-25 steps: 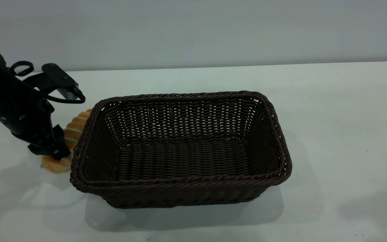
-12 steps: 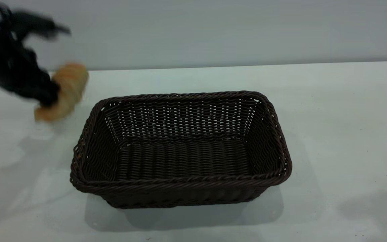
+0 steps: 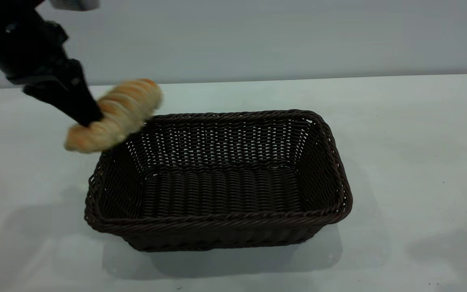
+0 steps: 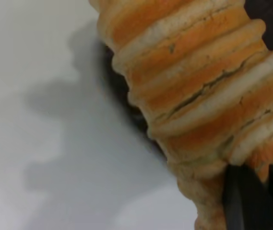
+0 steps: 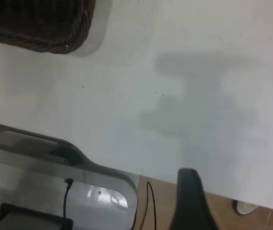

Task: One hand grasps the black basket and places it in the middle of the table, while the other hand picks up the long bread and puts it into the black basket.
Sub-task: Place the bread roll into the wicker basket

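The left gripper (image 3: 89, 117) holds the long bread (image 3: 114, 115) aloft, clamped, over the black basket's (image 3: 217, 221) left rim; the carrying step. Next it likely needs moving inward, then releasing.

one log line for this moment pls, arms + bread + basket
left gripper: shut on long bread, airborne above black basket left-rear corner | basket: empty, on table | right gripper: parked off to the side

Left pincer (image 3: 89, 117) (raised) clamped shut
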Available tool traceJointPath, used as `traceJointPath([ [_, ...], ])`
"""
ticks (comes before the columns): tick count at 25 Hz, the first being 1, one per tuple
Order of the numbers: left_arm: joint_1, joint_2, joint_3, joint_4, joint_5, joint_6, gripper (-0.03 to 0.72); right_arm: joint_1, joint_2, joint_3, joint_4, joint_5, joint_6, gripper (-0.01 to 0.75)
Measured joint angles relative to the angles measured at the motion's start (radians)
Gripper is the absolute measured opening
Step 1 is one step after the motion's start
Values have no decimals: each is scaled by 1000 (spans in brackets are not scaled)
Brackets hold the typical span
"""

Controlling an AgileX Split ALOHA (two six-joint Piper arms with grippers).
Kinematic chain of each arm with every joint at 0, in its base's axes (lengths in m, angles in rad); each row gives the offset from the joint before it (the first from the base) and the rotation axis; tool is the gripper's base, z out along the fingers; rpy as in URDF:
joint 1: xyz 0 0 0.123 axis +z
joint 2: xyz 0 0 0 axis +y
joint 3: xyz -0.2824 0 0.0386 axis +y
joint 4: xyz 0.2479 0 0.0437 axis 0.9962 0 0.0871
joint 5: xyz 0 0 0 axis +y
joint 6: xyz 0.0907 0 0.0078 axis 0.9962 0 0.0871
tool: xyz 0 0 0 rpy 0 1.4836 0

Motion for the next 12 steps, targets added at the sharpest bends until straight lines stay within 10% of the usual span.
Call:
traceJointPath([
  [12,-40,0,0,-244,25,98,160,0,0,1,0,-3,2,538],
])
